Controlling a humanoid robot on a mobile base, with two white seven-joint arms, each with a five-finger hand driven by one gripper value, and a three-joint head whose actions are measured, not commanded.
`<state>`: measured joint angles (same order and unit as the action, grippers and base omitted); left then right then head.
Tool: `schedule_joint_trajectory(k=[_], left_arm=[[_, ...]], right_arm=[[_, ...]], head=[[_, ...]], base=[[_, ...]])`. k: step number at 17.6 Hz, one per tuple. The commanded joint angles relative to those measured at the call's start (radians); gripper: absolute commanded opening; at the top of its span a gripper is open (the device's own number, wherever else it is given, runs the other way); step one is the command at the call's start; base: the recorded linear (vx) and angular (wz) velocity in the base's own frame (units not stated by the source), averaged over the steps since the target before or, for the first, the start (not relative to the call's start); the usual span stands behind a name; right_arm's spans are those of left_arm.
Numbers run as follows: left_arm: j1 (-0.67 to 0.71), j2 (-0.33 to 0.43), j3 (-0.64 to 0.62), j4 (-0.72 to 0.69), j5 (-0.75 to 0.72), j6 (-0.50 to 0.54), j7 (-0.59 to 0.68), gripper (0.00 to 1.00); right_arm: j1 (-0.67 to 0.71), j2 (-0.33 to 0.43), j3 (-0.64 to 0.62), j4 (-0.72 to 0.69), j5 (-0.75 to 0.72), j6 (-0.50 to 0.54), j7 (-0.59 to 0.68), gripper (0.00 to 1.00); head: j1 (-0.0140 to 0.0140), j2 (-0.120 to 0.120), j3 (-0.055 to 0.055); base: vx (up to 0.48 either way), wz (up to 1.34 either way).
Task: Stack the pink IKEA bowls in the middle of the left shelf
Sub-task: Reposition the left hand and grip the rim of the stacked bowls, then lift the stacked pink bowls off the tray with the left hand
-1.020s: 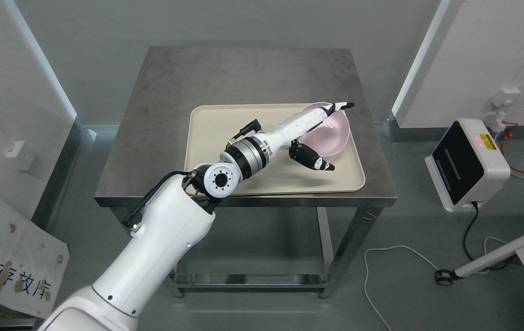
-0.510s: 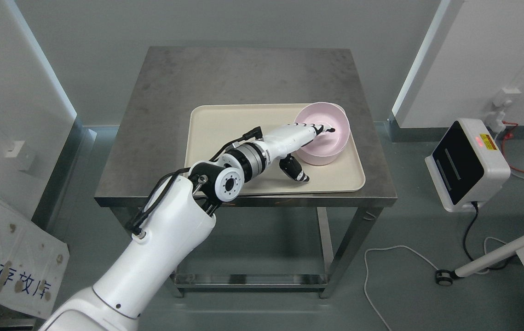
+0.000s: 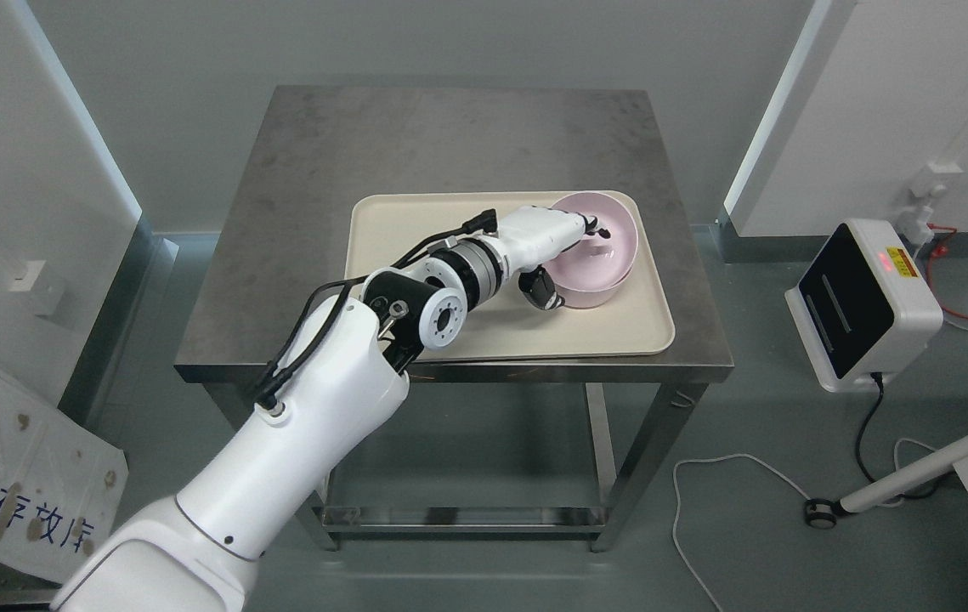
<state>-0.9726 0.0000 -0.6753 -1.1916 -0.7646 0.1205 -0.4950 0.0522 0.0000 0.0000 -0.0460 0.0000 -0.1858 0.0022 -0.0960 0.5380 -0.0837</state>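
So the pink bowl point(image 3: 598, 255) sits at the right end of the beige tray point(image 3: 416, 229), a bit right of the frame's centre, and the left hand point(image 3: 556, 255) has it pinched by the near-left rim; the fingers point(image 3: 590, 228) hook over the edge into the bowl while the dark thumb point(image 3: 541, 289) presses on the outside wall just below, so that's a proper clench on the rim, not a loose hover; the bowl looks tipped slightly toward the hand, though I can't tell if its base is off the tray or just resting on it; the white forearm point(image 3: 322, 408) comes up from the lower left corner and crosses the front-left edge of the steel table point(image 3: 450, 136), with black cables looping along the wrist joint; the tray takes up the front right part of the tabletop and the back half of the table is bare metal; off to the right of the frame, down on the floor, there's a white box with a black face point(image 3: 862, 306) (small red light lit on top) with a cable point(image 3: 704, 510) trailing from it across the floor; lower left corner shows a white board with blue characters point(image 3: 16, 501); nothing sits between the hand and the bowl.
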Motion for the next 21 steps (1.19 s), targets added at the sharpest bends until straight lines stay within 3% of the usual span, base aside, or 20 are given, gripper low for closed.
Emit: schedule_joint_trajectory(k=[1,4,10,13,17,21], left_arm=[[-0.015,0.017,-0.099,0.055,-0.018,0.001,0.0,0.69],[-0.012,0.017,-0.104,0.055,-0.018,0.001,0.001,0.64],[-0.011,0.017,-0.078,0.055,-0.018,-0.004,0.006,0.42],[-0.011,0.017,-0.024,0.055,-0.016,-0.015,0.009,0.26],[-0.008,0.017,0.049,0.055,-0.013,-0.061,0.007,0.13],[-0.008,0.017,0.144,0.041,-0.005,-0.087,0.007,0.09]], right_arm=[[0.0,-0.017,-0.009,0.0,0.008,0.0,0.001,1.0],[0.0,-0.017,-0.009,0.0,0.008,0.0,0.001,1.0],[0.0,-0.017,-0.011,0.0,0.008,0.0,0.001,1.0],[0.0,-0.017,-0.011,0.0,0.008,0.0,0.001,1.0],[0.0,-0.017,-0.009,0.0,0.008,0.0,0.001,1.0],[0.0,-0.017,-0.009,0.0,0.008,0.0,0.001,1.0]], head=[[0.0,0.0,0.0],[0.0,0.0,0.0],[0.0,0.0,0.0],[0.0,0.0,0.0],[0.0,0.0,0.0],[0.0,0.0,0.0]], base=[[0.0,0.0],[0.0,0.0],[0.0,0.0],[0.0,0.0],[0.0,0.0],[0.0,0.0]])
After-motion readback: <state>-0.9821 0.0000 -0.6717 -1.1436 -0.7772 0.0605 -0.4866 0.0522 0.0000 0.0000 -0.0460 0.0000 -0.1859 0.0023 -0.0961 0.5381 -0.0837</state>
